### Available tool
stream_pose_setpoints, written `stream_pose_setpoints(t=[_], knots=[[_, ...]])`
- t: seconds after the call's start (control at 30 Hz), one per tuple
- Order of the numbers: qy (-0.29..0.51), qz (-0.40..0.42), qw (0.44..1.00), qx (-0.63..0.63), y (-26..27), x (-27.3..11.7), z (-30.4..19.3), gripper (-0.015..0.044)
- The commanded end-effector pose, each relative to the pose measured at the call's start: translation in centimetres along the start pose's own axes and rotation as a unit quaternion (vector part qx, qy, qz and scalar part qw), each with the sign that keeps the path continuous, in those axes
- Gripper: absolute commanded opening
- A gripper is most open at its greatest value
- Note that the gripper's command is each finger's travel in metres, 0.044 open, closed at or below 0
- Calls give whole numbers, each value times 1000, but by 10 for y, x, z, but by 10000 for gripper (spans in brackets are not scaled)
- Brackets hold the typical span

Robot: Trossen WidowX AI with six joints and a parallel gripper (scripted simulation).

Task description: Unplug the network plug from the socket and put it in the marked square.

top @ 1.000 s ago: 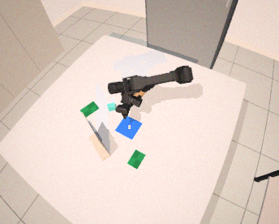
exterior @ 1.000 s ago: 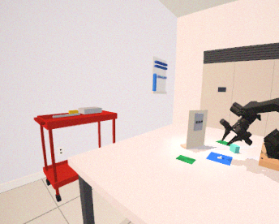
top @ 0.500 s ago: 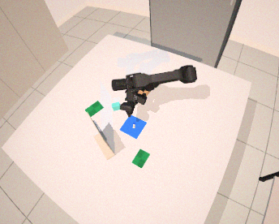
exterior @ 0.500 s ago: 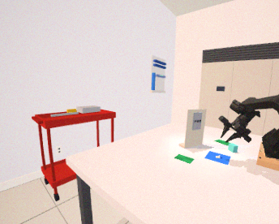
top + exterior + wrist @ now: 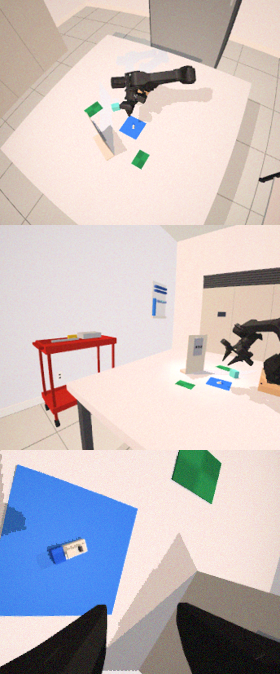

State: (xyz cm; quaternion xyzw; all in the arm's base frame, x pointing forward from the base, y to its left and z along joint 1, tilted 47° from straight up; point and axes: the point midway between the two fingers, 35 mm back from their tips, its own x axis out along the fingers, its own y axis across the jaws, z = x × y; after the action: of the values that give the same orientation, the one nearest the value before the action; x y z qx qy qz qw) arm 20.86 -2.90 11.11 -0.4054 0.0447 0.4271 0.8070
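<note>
The plug, pale with a blue end, lies on the blue marked square, well inside its edges. My gripper is partly open and empty, raised above the table and clear of the plug. In the wrist view the plug is up and left of the fingertips. The upright panel stands beside the square, and its grey socket plate shows no plug in it.
Green patches lie on the table, one near the panel's far end and another on the other side. A small teal block sits near the arm. A red cart stands beyond the table.
</note>
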Motion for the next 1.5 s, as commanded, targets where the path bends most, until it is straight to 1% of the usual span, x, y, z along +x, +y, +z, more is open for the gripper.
stream_pose_setpoints(t=[0.0,1.17,1.47], knots=[[1,0,1000,2,-1,-1,0,156],[50,-25,995,80,-60,-90,5,156],[50,-25,995,80,-60,-90,5,392]])
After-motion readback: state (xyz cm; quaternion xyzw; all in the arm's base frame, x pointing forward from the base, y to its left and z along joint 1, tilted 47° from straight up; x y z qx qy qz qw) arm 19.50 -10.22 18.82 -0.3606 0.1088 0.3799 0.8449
